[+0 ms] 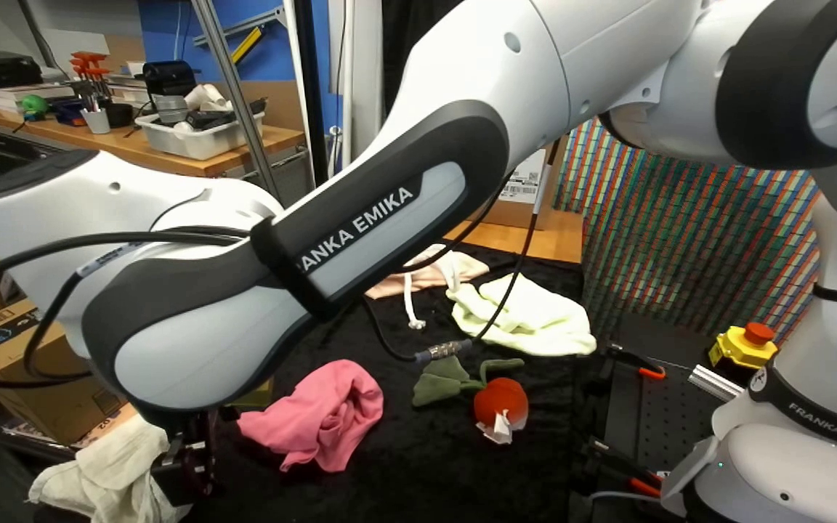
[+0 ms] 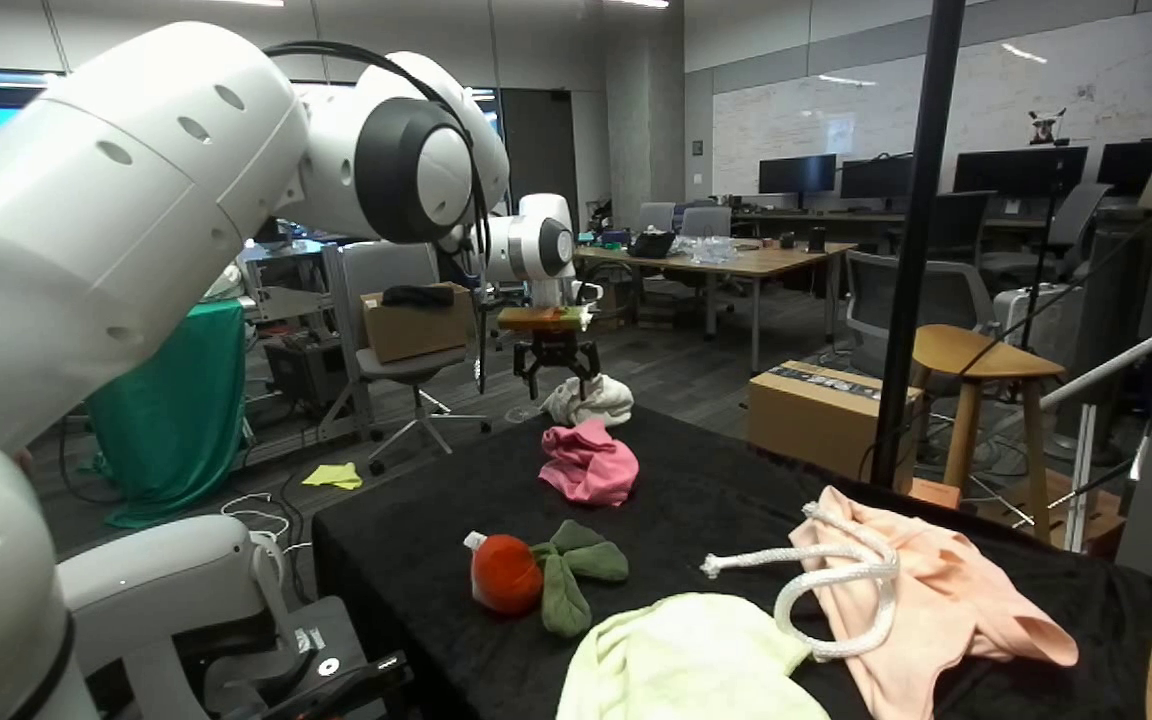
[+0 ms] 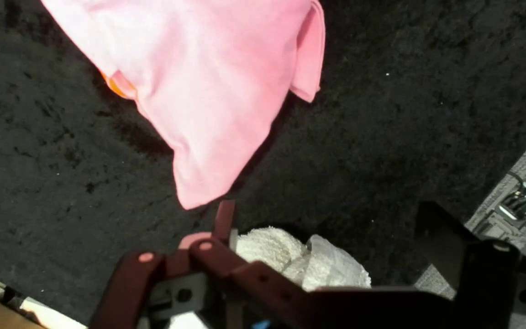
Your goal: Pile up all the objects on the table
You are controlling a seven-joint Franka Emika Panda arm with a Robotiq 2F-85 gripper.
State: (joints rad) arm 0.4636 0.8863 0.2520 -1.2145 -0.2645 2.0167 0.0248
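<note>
Both exterior views show the counter (image 2: 716, 500) bearing a peach cloth (image 2: 976, 605), a pale-green cloth (image 2: 686, 660), a pink cloth (image 2: 591, 468) and, near one end, a white cloth (image 2: 612, 400). The hand (image 2: 558, 385) hangs above, near the white cloth, released and spread wide. A rope (image 2: 771, 556) lies partly over the peach cloth; green leaves (image 2: 564, 592), between pink and pale-green cloths, touch a red item (image 2: 504, 575).

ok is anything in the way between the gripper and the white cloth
Nothing visible: in the wrist view, part of the white cloth shows between the fingers of the open gripper. The pink cloth lies off to one side.
</note>
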